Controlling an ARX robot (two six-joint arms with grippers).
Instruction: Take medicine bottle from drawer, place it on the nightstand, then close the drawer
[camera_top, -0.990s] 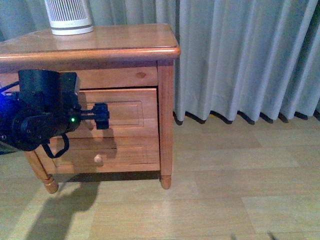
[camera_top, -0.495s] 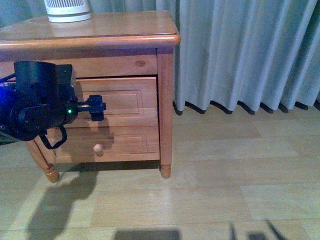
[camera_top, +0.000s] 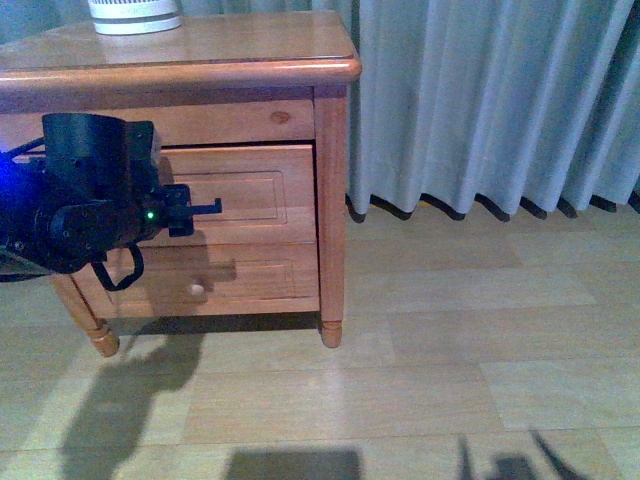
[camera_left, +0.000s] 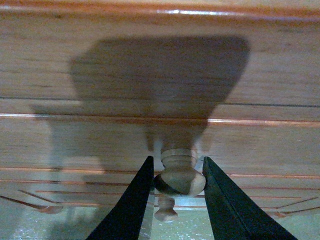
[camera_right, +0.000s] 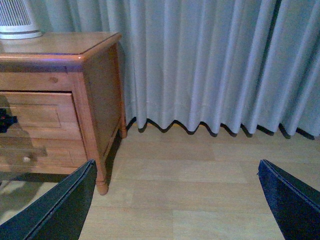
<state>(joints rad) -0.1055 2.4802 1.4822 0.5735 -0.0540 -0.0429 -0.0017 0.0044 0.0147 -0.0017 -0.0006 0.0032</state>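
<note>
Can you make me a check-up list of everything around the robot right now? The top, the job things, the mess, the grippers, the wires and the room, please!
Surface: nightstand top, mostly bare wood.
Job's things: drawer shows no inside; bottle, nothing seen.
Clutter: white ribbed device at the top's far left.
Grippers: left gripper has its jaws either side of the drawer's knob, and I cannot tell if they pinch it. The right gripper is open and holds nothing.
Cables: black loop hangs under the left arm.
Surroundings: grey curtain, wood floor.
</note>
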